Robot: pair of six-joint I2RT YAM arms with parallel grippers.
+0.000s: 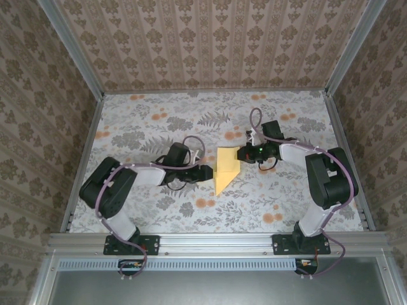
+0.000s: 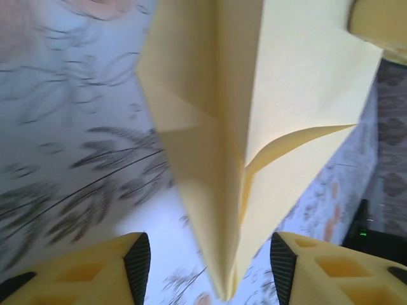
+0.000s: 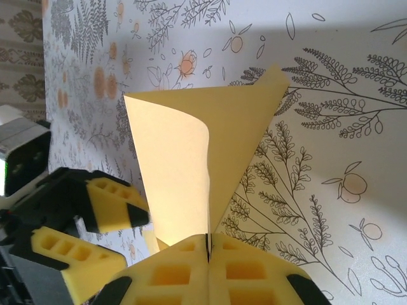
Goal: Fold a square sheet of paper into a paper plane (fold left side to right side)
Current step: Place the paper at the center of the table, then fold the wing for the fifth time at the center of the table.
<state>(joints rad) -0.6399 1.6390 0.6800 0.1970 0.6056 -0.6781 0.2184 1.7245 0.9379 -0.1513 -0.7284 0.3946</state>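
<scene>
Seen from above, the yellow paper plane (image 1: 226, 168) sits at the middle of the floral bench (image 1: 159, 127). The left wrist view shows my left gripper (image 2: 210, 254) with fingers apart and the plane's tip between them. In the right wrist view, my right gripper (image 3: 208, 244) is clamped on the plane's edge.

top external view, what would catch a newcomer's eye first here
The folded yellow paper stands out at the middle of the floral tablecloth, bright against the grey print. Both arms reach in to it from either side. The right gripper is shut on one edge, and the left gripper stands open with the paper's pointed end between its fingers.
</scene>
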